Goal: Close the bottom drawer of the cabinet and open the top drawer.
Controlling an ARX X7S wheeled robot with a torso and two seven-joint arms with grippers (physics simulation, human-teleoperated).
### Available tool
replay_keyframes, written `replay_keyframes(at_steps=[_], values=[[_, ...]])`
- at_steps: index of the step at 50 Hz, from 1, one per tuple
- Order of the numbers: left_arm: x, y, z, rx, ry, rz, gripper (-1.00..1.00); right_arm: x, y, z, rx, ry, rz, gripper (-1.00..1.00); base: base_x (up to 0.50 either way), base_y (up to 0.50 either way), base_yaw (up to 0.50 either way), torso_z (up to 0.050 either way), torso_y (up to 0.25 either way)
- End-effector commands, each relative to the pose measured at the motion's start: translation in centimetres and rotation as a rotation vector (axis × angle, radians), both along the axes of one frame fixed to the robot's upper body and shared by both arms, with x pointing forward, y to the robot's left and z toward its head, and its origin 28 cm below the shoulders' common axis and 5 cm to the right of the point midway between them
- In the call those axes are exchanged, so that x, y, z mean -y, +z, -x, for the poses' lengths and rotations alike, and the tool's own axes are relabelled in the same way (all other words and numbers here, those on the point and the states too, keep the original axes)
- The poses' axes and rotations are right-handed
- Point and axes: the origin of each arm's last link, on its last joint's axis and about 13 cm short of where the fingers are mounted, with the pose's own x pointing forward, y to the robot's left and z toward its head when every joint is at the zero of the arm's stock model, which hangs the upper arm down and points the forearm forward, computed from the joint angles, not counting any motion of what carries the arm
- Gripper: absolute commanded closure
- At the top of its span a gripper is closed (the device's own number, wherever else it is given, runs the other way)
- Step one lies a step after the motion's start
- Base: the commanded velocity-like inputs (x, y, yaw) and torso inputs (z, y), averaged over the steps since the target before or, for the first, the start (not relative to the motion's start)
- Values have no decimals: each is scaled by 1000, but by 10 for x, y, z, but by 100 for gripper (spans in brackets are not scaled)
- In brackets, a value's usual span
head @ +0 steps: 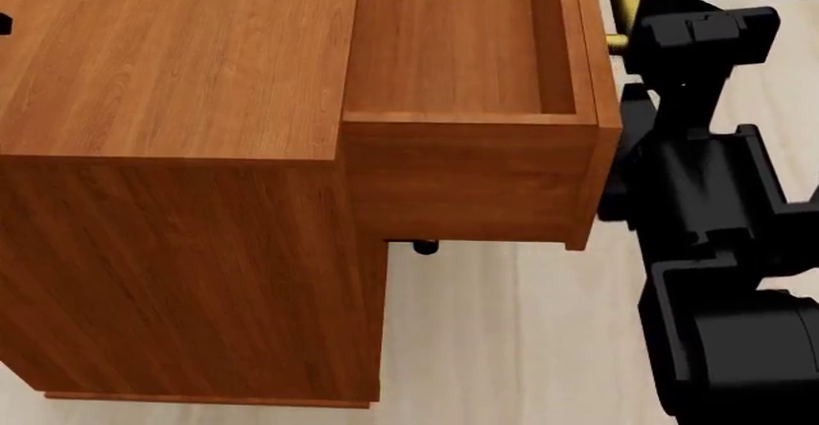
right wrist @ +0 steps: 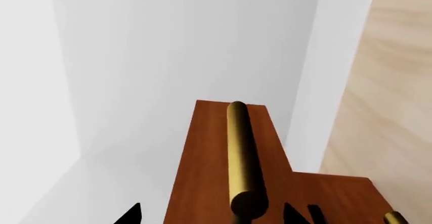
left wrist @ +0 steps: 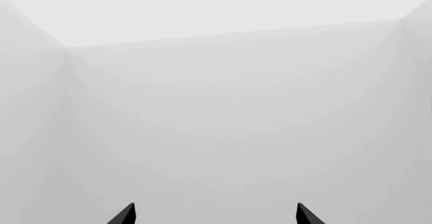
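Faces a bare pale grey wall (left wrist: 229,118), flat and unmarked, filling most of the picture. Meets a side wall (left wrist: 30,123) at one vertical corner seam and another wall (left wrist: 418,107) at the opposite edge. Joins a lighter plane (left wrist: 216,4) along a slightly slanted seam. Shows only two dark pointed fingertips (left wrist: 124,215) of the left claw (left wrist: 214,215) at the frame's edge, set well apart, with nothing between them but wall.
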Motion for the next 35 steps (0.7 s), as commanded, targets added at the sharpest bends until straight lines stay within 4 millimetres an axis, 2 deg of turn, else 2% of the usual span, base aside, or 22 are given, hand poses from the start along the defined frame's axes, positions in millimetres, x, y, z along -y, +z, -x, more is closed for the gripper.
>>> replay_keyframes(at_steps=[1, 18, 35], values=[[1, 1, 0, 2, -1, -2, -100, 3, -7, -4, -17, -9, -6, -100, 0, 0, 0, 0, 0], [1, 2, 1, 4, -1, -3, -100, 4, -10, -6, -33, -19, -7, -100, 0, 0, 0, 0, 0], [3, 2, 0, 4, -7, -4, -100, 19, -3, 6, -4, -82, -17, -100, 0, 0, 0, 0, 0]])
